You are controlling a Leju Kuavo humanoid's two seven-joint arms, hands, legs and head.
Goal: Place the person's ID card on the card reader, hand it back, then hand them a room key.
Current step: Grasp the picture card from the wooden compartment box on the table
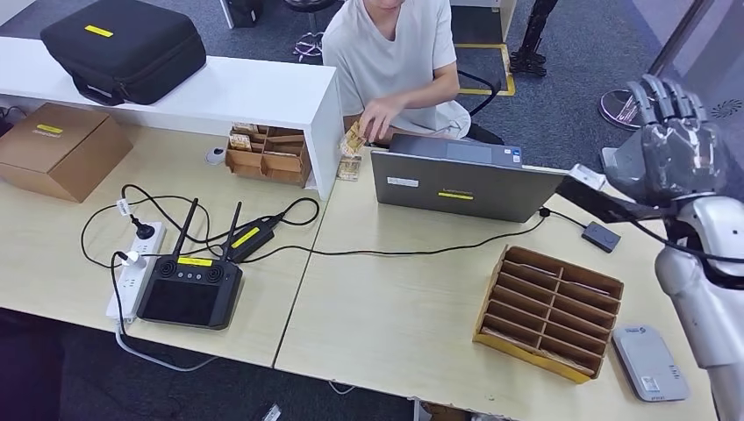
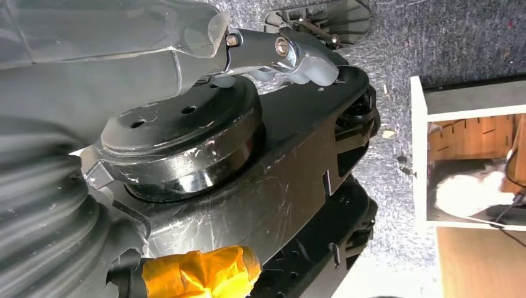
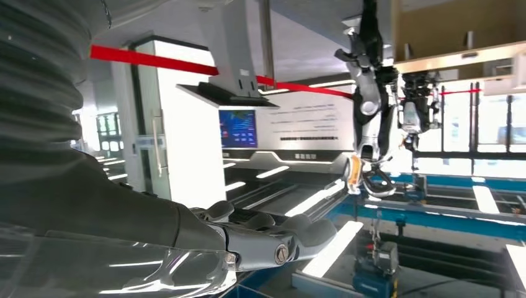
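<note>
Card reader (image 1: 647,362), the flat grey pad with a small white sticker I could not read, lay at the near right corner of the bench (image 1: 404,316), just beside the wooden slotted key rack (image 1: 550,310). I could not pick out the ID card; the person (image 1: 397,54) behind the open laptop (image 1: 461,181) had a hand (image 1: 377,117) down at a stack of small items. Yellow labels sat on the laptop lid, the black case (image 1: 123,46), the cardboard box (image 1: 60,149) and the controller (image 1: 190,286); none was legible. My right hand (image 1: 672,145) was raised above the bench's right end, fingers loosely apart and extended, holding nothing. My left hand (image 2: 282,56) hung low beside the robot's body, fingers lying straight, nothing in them.
</note>
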